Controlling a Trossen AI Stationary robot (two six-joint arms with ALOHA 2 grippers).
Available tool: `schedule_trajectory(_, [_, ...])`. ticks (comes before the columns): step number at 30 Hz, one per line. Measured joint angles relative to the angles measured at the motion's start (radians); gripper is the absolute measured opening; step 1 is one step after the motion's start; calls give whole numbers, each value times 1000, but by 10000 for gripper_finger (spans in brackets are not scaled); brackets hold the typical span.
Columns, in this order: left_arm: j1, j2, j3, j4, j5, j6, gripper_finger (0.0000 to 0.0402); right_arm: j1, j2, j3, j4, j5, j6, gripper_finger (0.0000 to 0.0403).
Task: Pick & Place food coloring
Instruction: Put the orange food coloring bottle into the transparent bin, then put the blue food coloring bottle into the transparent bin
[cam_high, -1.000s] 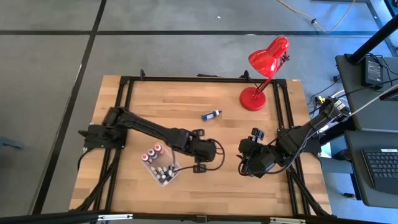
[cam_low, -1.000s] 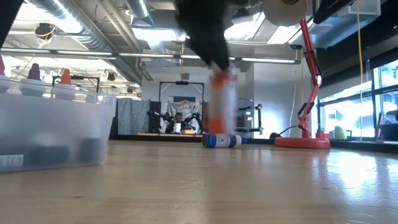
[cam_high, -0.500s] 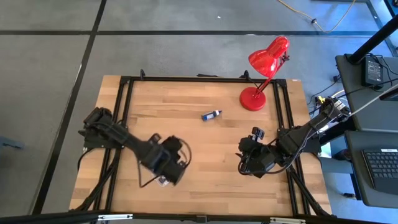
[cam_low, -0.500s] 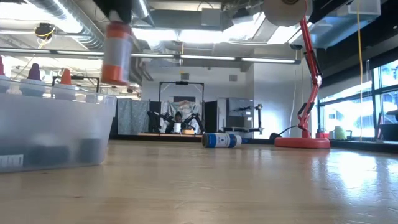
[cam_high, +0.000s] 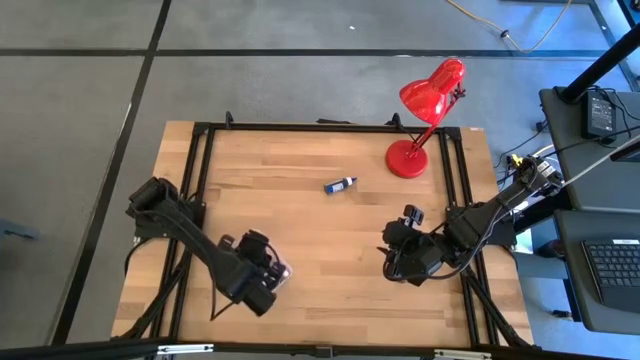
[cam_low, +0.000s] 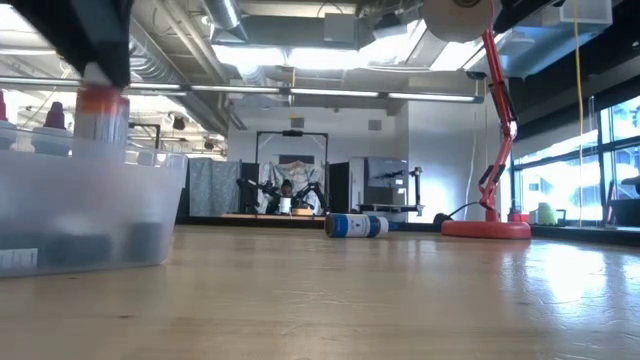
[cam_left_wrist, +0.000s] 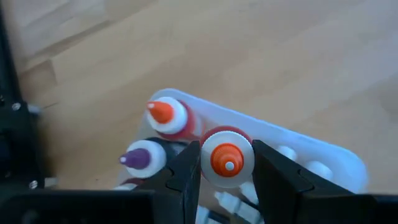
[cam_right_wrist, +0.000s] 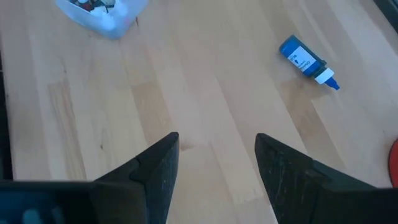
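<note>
My left gripper (cam_left_wrist: 227, 171) is shut on a red food coloring bottle (cam_left_wrist: 227, 159) with an orange tip. It holds the bottle above the clear tray (cam_low: 90, 215) near the table's front left (cam_high: 284, 271). Several more bottles stand upright in the tray, among them an orange-capped one (cam_left_wrist: 168, 116) and a purple-capped one (cam_left_wrist: 140, 158). A blue bottle (cam_high: 340, 184) lies on its side on the table's far middle (cam_right_wrist: 305, 58). My right gripper (cam_high: 393, 262) waits open above the table's right half (cam_right_wrist: 214, 162), with nothing between its fingers. My left gripper pinches the red bottle between its two fingers (cam_left_wrist: 188, 169) at the white collar (cam_left_wrist: 244, 169) just below the cap. The fingers come from above, slanting down. The bottle hangs upright, tip toward the wrist, over the tray (cam_low: 100, 110). I cannot tell whether its bottom touches anything.
A red desk lamp (cam_high: 425, 120) stands at the far right corner, its base (cam_low: 485, 228) on the wood. Black frame rails (cam_high: 200, 180) run along the table's left and right sides. Bare wood lies between the tray and the blue bottle.
My left gripper has carried the red bottle from the table's middle toward the left and near edges, to a spot over the tray. Its wrist has rolled on the way. The bottle now hangs a little higher, near the tray's rim.
</note>
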Motion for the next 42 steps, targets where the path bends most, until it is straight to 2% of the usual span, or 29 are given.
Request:
schedule_trajectory(4, [-3, 0, -70, 12, -13, -70, 114, 0, 0, 0, 16, 0, 0, 213])
schedule_trajectory(12, [5, 1, -154, 106, -33, -104, 131, 0, 0, 0, 19, 0, -2, 213])
schedule_trajectory(17, [5, 1, -162, 100, -99, -139, 131, 0, 0, 0, 19, 0, -3, 213])
schedule_trajectory(24, [20, 1, -162, 100, -93, -79, 143, 0, 0, 0, 19, 0, -4, 213])
schedule_trajectory(31, [20, 1, -163, 99, -101, -74, 136, 0, 0, 0, 19, 0, -4, 213])
schedule_trajectory(35, [20, 1, -135, 72, -114, 14, 133, 0, 0, 0, 19, 0, -3, 213])
schedule_trajectory(39, [40, 1, -33, -32, -160, 123, 136, 0, 0, 0, 20, -1, -4, 213])
schedule_trajectory(42, [78, 1, 59, -65, -168, 279, 138, -1, 0, 0, 30, -18, -4, 213])
